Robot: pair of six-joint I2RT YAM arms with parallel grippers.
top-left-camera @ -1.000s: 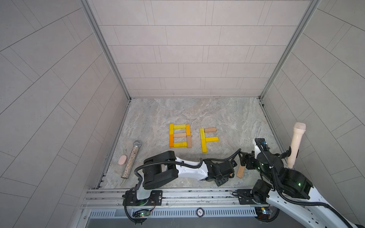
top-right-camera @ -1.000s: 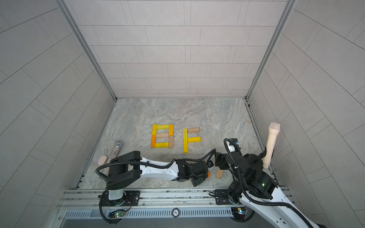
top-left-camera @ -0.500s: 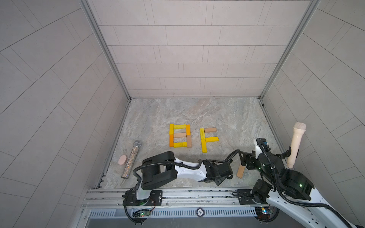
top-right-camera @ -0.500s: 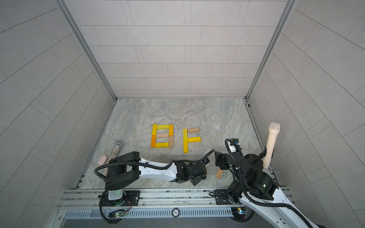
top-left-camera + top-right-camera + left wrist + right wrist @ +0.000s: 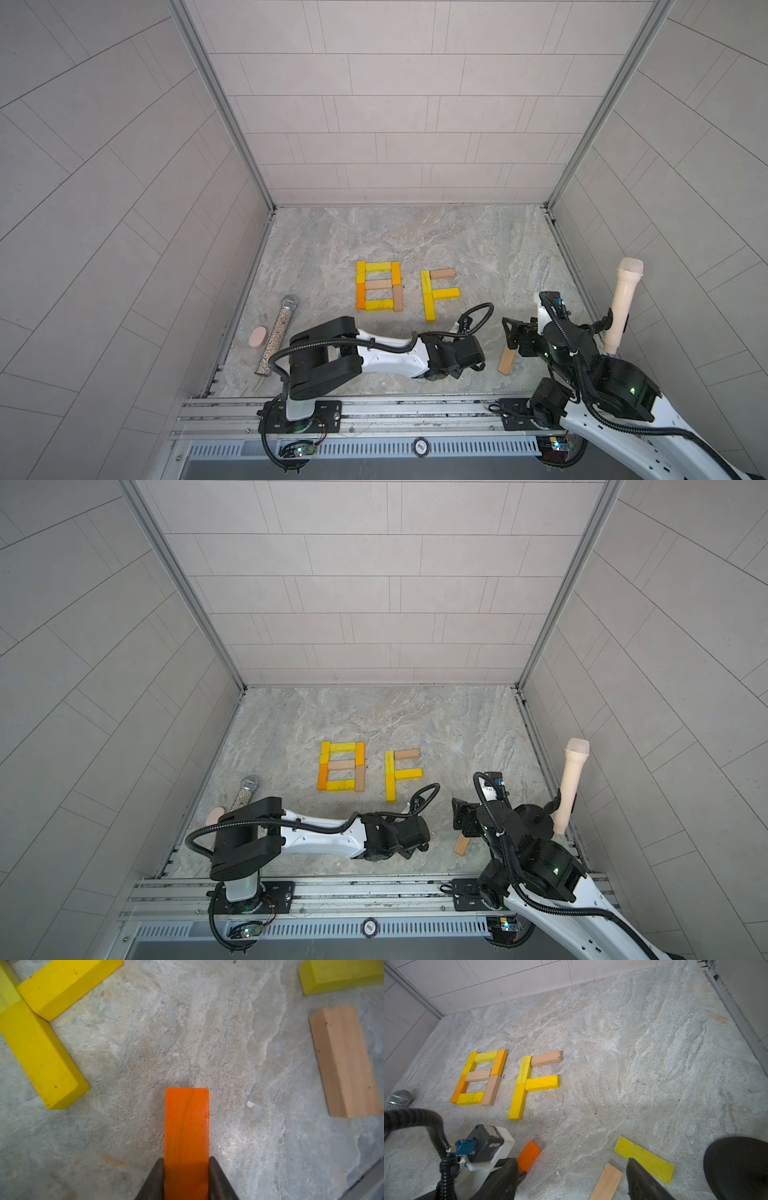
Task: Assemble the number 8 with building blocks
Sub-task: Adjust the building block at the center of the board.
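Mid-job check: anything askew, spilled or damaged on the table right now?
Nothing spilled or damaged. The finished 8 looks square. The second figure beside it is only an F shape so far. A tan block and a yellow block lie loose and slanted near the open right gripper; the left gripper grips an orange block straight.

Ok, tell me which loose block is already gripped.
The orange block, clamped by the shut left gripper. The loose tan block and yellow block lie free on the floor.
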